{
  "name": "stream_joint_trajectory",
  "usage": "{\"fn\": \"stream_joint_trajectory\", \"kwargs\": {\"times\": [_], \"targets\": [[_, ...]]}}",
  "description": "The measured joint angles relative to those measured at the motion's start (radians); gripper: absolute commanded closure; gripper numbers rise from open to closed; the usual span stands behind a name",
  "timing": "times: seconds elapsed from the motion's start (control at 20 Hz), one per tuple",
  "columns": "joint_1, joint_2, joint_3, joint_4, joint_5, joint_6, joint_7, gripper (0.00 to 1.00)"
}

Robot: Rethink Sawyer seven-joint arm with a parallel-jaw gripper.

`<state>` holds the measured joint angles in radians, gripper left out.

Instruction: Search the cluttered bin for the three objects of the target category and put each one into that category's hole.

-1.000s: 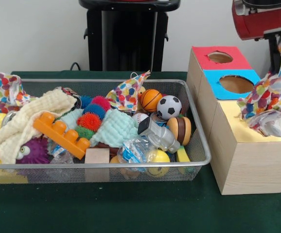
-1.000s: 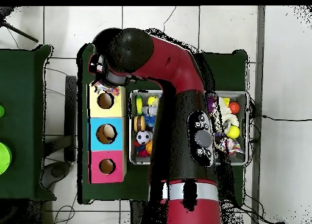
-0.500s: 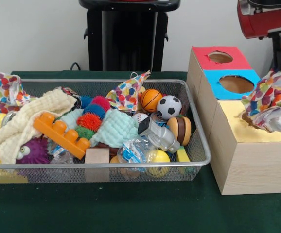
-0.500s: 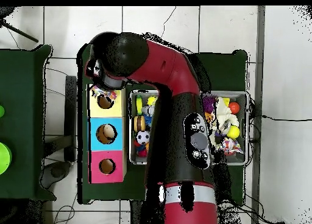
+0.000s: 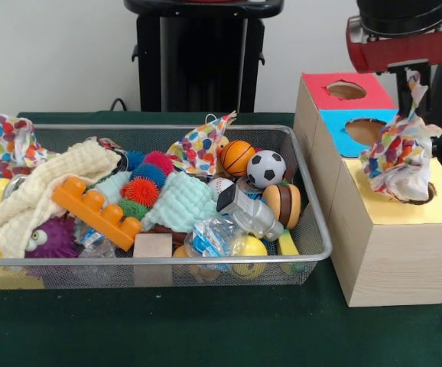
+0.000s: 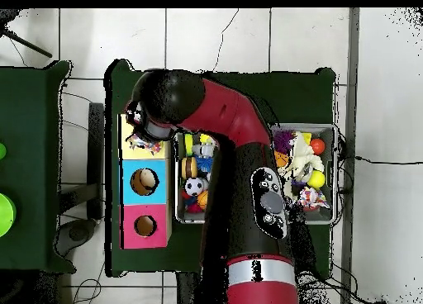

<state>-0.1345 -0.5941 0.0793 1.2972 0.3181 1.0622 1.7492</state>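
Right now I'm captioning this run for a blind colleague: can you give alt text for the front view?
A colourful dotted cloth hangs from the robot's arm over the hole in the yellow top of a wooden box. To its left, a wire bin holds toys, including a soccer ball, an orange block and another dotted cloth.

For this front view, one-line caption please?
Arm lowers a colourful spotted cloth over the yellow hole beside the cluttered bin.
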Motion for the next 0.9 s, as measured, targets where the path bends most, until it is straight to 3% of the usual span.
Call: {"fn": "stream_joint_trajectory", "kwargs": {"times": [0.5, 0.9], "targets": [[-0.02, -0.03, 0.006, 0.129, 0.001, -0.067, 0.0, 1.0], [-0.019, -0.026, 0.025, 0.165, 0.001, -0.136, 0.0, 1.0]]}}
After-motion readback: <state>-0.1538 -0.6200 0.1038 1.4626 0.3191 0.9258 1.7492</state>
